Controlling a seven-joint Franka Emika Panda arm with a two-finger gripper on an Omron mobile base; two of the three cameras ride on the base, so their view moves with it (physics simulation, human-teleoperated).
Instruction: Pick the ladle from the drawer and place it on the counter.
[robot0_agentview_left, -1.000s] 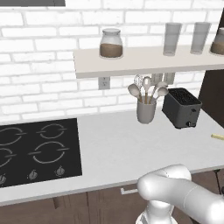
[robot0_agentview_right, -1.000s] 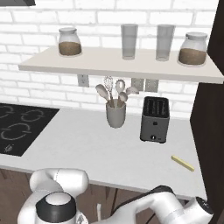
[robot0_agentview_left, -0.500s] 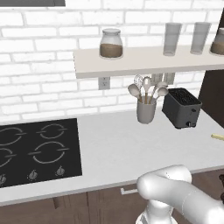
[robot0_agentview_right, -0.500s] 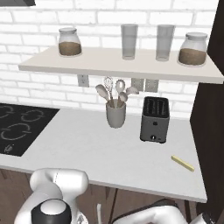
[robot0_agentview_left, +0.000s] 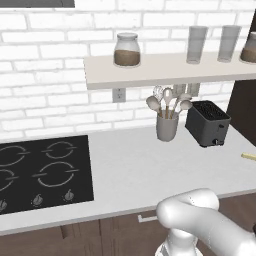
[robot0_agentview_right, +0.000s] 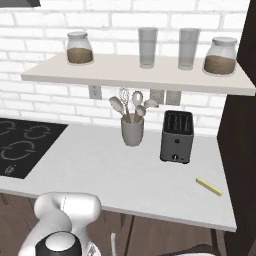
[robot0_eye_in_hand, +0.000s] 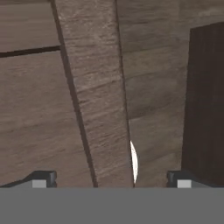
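On the bench (robot0_agentview_left: 135, 170), right of centre in the left base view, a grey utensil crock (robot0_agentview_left: 167, 127) holds pale wooden spoons (robot0_agentview_left: 155, 105) and a wire whisk (robot0_agentview_left: 158, 93); just beside it to the right stands a dark toaster (robot0_agentview_left: 208, 123); a black stovetop (robot0_agentview_left: 42, 172) fills the lower left. On the wall shelf (robot0_agentview_left: 165, 70) above, a glass jar (robot0_agentview_left: 126, 50) holds brown contents, two tumblers (robot0_agentview_left: 197, 44) look empty, and another brown-filled jar (robot0_agentview_right: 220, 56) sits at the far right. A small yellow stick (robot0_agentview_right: 208, 186) lies on the bench at lower right in the right base view. In the hand view the end effector (robot0_eye_in_hand: 111, 180) faces brown wooden cabinet fronts (robot0_eye_in_hand: 96, 100), its tips set wide apart, holding nothing; the ladle's place cannot be told.
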